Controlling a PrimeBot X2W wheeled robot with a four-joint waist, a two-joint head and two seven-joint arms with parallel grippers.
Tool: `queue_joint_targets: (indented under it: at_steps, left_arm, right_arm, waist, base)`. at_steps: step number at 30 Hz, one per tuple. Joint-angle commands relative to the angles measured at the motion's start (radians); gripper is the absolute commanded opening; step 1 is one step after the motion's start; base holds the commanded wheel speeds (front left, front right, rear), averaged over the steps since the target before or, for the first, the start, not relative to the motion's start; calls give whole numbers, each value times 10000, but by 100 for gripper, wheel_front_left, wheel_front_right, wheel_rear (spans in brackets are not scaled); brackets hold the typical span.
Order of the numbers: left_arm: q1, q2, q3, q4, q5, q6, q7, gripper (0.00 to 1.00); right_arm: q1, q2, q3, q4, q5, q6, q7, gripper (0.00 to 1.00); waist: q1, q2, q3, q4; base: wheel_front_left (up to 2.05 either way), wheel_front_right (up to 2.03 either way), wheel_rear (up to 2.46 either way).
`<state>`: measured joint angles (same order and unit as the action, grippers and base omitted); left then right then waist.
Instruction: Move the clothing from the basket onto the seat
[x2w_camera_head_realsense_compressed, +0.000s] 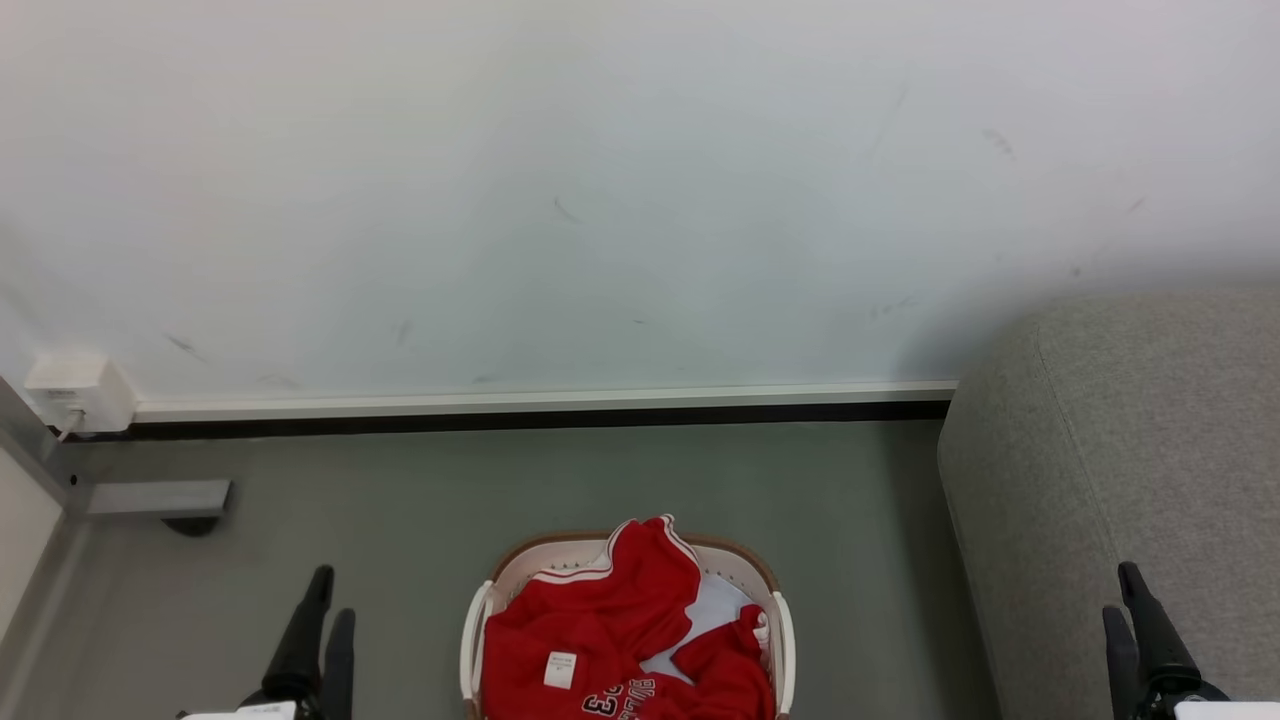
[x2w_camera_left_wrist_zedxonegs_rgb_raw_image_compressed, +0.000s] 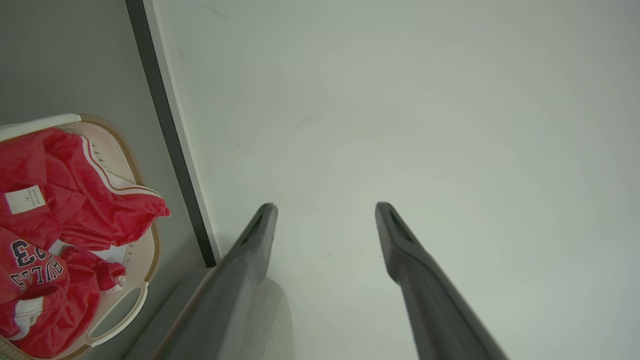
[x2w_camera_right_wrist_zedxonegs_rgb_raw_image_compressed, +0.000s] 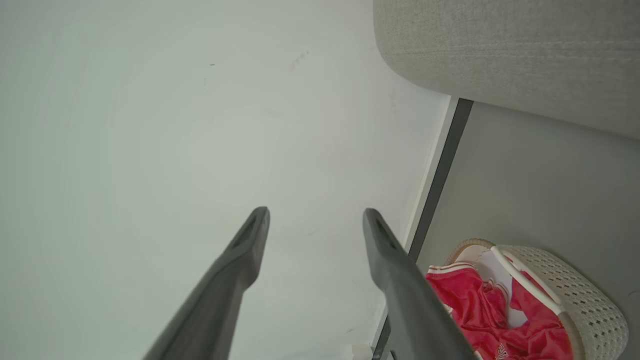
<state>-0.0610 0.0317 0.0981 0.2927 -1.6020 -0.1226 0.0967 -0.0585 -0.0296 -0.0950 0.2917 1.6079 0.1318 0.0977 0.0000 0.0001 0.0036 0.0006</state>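
The clothing (x2w_camera_head_realsense_compressed: 610, 640) lies crumpled inside the basket (x2w_camera_head_realsense_compressed: 782, 640), one fold riding up over the far rim, white label (x2w_camera_head_realsense_compressed: 560, 670) face up. The left gripper (x2w_camera_left_wrist_zedxonegs_rgb_raw_image_compressed: 326, 205), raised to the basket's left, has its fingers spread with nothing between them. The right gripper (x2w_camera_right_wrist_zedxonegs_rgb_raw_image_compressed: 316, 210), to the basket's right and seen against the seat (x2w_camera_head_realsense_compressed: 1130, 440), is likewise spread and empty.

Risks:
- The fabric is loose and bunched. A pinch on one thin fold could slip off, or lift only part, so the rest drags the light basket along.
- A white pad (x2w_camera_head_realsense_compressed: 715, 605) lies under the clothing. A deep grab may take it too.
- The trim sits close to the basket's right handle and may snag. The basket's near end is cut off in the head view, so I cannot tell how the cloth lies there.
- The seat looks higher than the basket's rim. A low carry would likely trail cloth along the floor (x2w_camera_head_realsense_compressed: 400, 500) or catch the seat's side.

Surroundings:
- The basket stands on a smooth grey-green floor, open on both sides.
- Beyond the basket is a pale, scuffed wall (x2w_camera_head_realsense_compressed: 640, 200) with white skirting (x2w_camera_head_realsense_compressed: 540, 402) above a dark strip.
- Far left of the basket, a small white socket box (x2w_camera_head_realsense_compressed: 75, 390) sits at the wall's foot.
- The seat is grey woven fabric with rounded edges, right of the basket and apart from it.
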Motion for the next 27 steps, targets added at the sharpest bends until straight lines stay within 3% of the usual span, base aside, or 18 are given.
queue_joint_targets:
  at_steps: [1,10,27]
  left_arm:
    - [-162,58,-62,-149,62,-14,-124,100]
    - [-124,79,-254,-129,724,-23,-558,100]
    - [-7,114,-720,-703,3826,489,-1269,100]
  right_arm:
    - [-200,-55,114,-148,-228,-1,-129,100]
    - [-225,-78,264,-305,-1576,-2,-565,100]
    - [-177,-119,664,-1121,-5930,-5,-1274,100]
  waist:
    - [0,-1,1,5]
    - [0,-1,12,2]
    - [0,-1,37,-40]
  base:
    - [0,0,0]
    - [0,0,0]
    - [0,0,0]
